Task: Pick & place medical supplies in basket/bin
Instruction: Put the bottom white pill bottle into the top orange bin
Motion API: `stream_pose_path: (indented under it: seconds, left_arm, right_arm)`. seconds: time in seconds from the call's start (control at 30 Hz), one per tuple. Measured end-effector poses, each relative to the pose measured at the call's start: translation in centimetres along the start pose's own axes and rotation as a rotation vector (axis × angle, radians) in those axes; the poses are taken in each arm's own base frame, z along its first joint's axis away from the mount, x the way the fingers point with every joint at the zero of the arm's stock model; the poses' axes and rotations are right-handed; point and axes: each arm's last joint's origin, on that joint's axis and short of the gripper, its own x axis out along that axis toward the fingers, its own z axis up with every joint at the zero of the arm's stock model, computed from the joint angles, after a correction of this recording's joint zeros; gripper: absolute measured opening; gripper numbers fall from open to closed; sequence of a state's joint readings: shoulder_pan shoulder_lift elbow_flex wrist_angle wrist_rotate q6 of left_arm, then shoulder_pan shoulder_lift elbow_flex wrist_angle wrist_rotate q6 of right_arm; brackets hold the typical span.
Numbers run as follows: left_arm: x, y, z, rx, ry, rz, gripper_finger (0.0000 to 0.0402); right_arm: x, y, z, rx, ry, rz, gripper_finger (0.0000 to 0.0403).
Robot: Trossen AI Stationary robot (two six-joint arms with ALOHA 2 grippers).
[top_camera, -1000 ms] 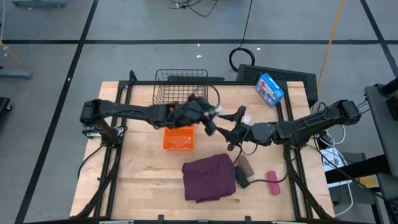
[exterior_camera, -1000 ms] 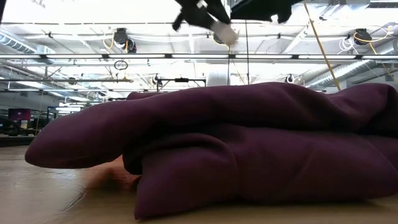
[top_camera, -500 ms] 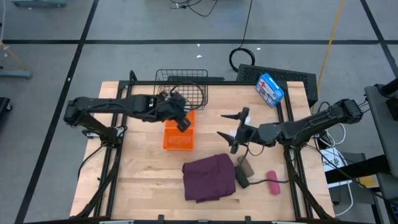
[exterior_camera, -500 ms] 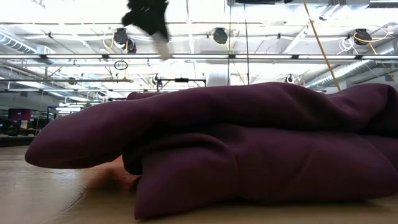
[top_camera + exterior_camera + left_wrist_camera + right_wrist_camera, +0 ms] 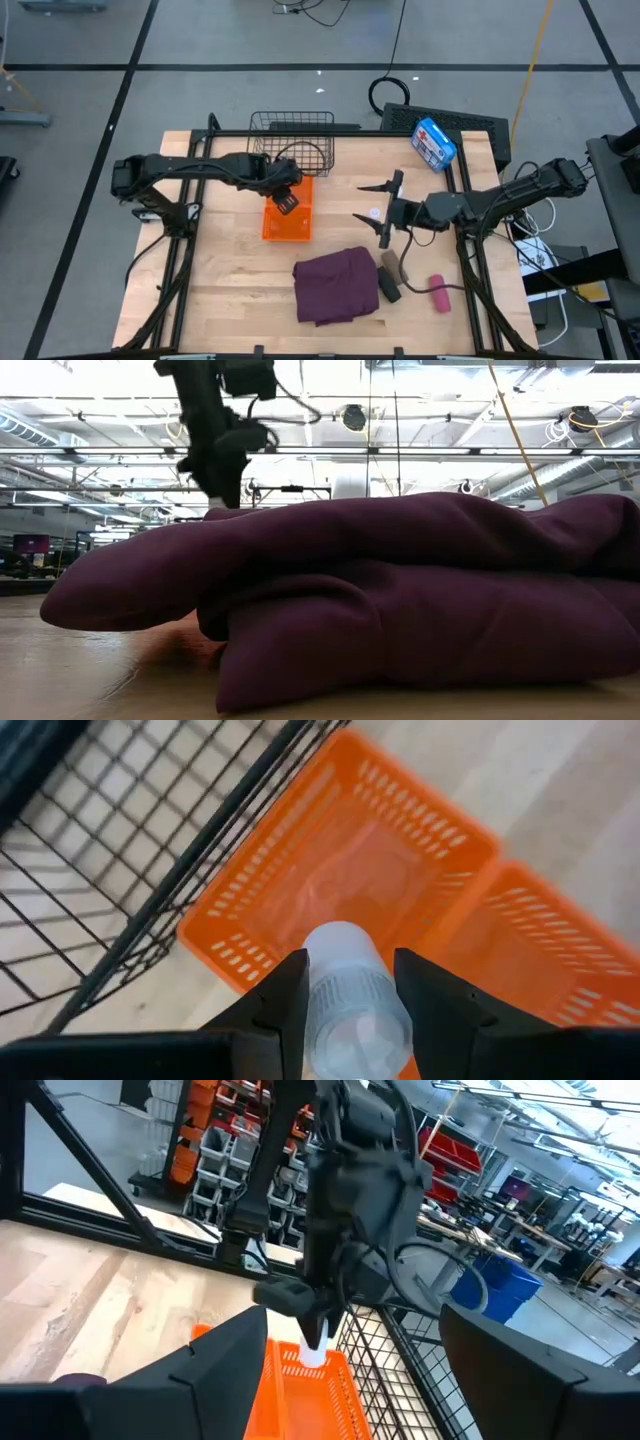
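Observation:
My left gripper (image 5: 287,200) is shut on a small white vial (image 5: 345,995) above the far compartment of the orange tray (image 5: 287,222). The tray stands just in front of the black wire basket (image 5: 291,150). The right wrist view shows this gripper (image 5: 315,1325) from the side, with the vial (image 5: 314,1348) sticking out below it. My right gripper (image 5: 385,212) hovers open and empty over the table's middle right. The maroon cloth (image 5: 335,285) lies flat near the front edge. Right of it lie the brown roll (image 5: 392,265), black roll (image 5: 388,287) and pink roll (image 5: 437,295). My left gripper pinches the vial by its sides (image 5: 318,1005) between its two fingers. The fingers (image 5: 285,1295) come from above, pointing down. The vial's free end (image 5: 314,1355) sticks out below them. It hangs clear over the tray's far compartment (image 5: 350,880).
A blue-and-white box with a red cross (image 5: 433,142) sits at the far right corner. A small white spot (image 5: 375,213) shows under my right gripper; what it is I cannot tell. In the low view the cloth (image 5: 380,600) hides most of the table.
My left gripper has carried the vial from the table's middle, close to my right gripper, toward the left edge and then down over the orange tray's far compartment. My right gripper has drawn back a little toward the right edge, staying open.

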State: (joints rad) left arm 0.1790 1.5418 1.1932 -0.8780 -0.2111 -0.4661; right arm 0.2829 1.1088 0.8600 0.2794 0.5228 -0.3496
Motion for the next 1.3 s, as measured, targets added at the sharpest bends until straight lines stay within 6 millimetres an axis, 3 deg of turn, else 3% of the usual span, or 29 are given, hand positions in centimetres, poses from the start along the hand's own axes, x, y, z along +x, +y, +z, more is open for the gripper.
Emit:
stream_pose_path:
  seconds: [0.23, 0.67, 1.3]
  left_arm:
    - [2.2, 1.1, -1.3, -0.053, 0.052, 0.008, 0.0132]
    - [4.1, 1.7, -2.6, -0.102, 0.069, 0.018, 0.0132]
    - [4.3, 1.6, -2.7, -0.13, 0.07, -0.009, 0.0132]
  right_arm:
    - [0.0, 0.0, 0.0, -0.002, 0.0, 0.0, 0.0281]
    - [0.0, 0.0, 0.0, -0.01, 0.002, -0.003, 0.0281]
    - [0.0, 0.0, 0.0, -0.011, 0.002, -0.004, 0.0281]
